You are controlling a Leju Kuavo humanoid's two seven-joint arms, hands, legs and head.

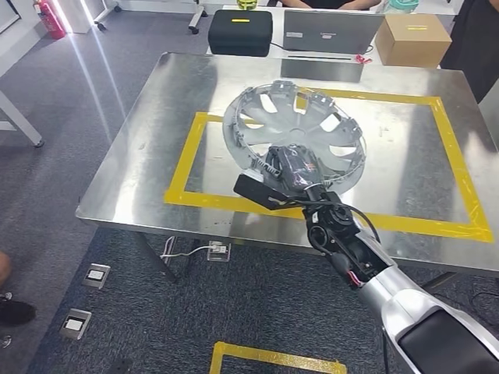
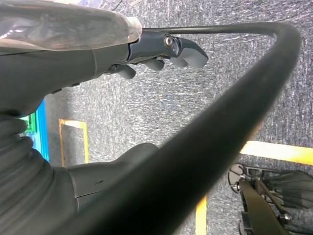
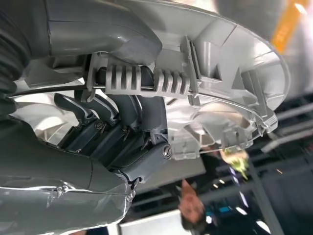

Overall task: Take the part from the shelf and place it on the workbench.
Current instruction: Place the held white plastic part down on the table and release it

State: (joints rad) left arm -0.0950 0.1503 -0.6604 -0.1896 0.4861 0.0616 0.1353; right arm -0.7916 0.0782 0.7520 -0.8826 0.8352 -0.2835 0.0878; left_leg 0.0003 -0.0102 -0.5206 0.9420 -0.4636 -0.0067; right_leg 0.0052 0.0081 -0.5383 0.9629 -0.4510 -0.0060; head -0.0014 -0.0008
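The part is a silver plastic wheel cover (image 1: 294,121) with spoke cut-outs. It hangs tilted over the steel workbench (image 1: 147,156), across the yellow tape lines (image 1: 188,167). My right hand (image 1: 291,167) grips its near rim. In the right wrist view the dark fingers (image 3: 122,132) curl round the ribbed clips on the wheel cover's (image 3: 229,73) back. Whether the cover touches the bench I cannot tell. My left hand (image 2: 147,54) hangs over grey carpet, fingers stretched out and holding nothing.
Along the bench's far edge stand a black case (image 1: 240,31), a grey laptop (image 1: 330,29) and a cardboard box (image 1: 413,39). A person's shoe (image 1: 12,310) is at the left on the carpet. Yellow floor tape (image 1: 277,358) lies in front of me.
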